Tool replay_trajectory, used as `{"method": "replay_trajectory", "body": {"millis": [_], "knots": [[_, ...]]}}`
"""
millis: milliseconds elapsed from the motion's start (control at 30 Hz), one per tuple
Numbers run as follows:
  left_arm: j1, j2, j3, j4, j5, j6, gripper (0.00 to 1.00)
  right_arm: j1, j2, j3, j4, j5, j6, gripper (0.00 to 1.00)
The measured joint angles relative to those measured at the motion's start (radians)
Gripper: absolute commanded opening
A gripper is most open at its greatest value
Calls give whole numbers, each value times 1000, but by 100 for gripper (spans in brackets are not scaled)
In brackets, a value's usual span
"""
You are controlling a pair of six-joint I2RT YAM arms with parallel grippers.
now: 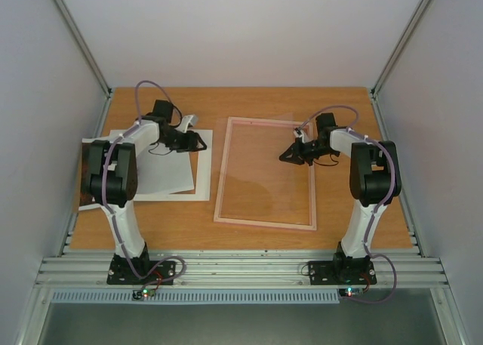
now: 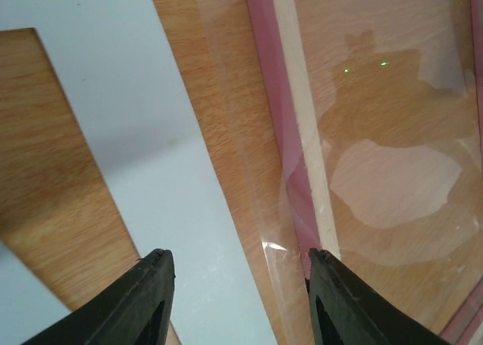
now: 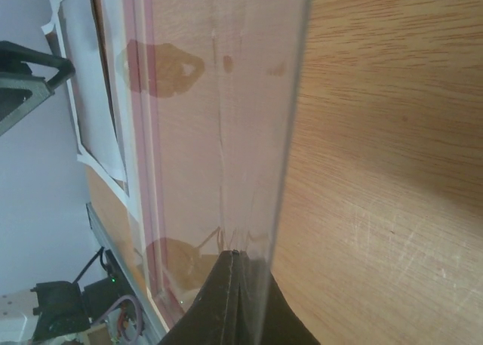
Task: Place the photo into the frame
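Note:
The frame (image 1: 264,224) with its narrow pink rim lies flat mid-table. A clear pane (image 1: 264,171) sits askew on it. In the left wrist view the pane's edge (image 2: 275,247) overhangs the frame's pink rim (image 2: 275,96) onto the wood. My left gripper (image 1: 198,142) hovers open at that edge. One fingertip of the left gripper (image 2: 238,266) is over the white mat (image 2: 151,133) and the other is by the rim. My right gripper (image 1: 285,157) is shut at the pane's right side. In the right wrist view the right gripper (image 3: 236,253) shows closed tips partly behind the pane (image 3: 226,96). Only a strip of the photo's printed face shows.
A white cut-out mat (image 1: 202,171) lies left of the frame, with a white sheet (image 1: 151,177) on top of it. Bare wooden table (image 1: 181,224) surrounds both. Aluminium rails (image 1: 241,269) run along the near edge, and grey walls close in the sides.

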Motion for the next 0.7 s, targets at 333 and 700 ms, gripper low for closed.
{"method": "replay_trajectory", "body": {"millis": [333, 700], "knots": [[-46, 94, 56, 32, 31, -72, 56, -21, -2, 0, -23, 9, -28, 1], [-82, 181, 131, 35, 37, -97, 29, -25, -2, 0, -31, 9, -36, 5]]}}
